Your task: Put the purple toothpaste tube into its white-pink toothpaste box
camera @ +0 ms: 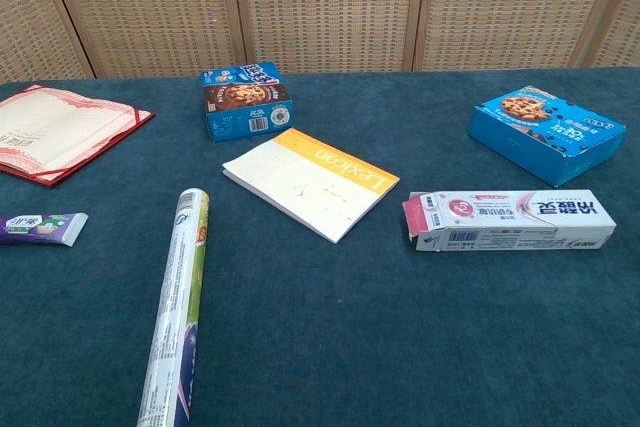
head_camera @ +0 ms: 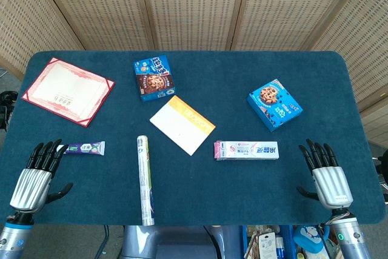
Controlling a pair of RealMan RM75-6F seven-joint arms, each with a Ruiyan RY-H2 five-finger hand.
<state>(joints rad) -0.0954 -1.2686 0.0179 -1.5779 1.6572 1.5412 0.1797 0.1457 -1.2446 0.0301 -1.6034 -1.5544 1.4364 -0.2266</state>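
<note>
Nothing of the task appears done yet. Across the wide blue felt-covered table [head_camera: 200, 192] lie the task's things, well apart: the long white-pink toothpaste box [head_camera: 247, 150] rests flat right of centre, its pink end flap open toward the middle in the chest view, and the small purple toothpaste tube [head_camera: 85, 148] lies near the left edge. Just beside the tube, the left hand [head_camera: 33, 177] rests empty with fingers spread; the right hand [head_camera: 327, 177] likewise, near the box. Picking up the tube, steadying the box and inserting all remain.
</note>
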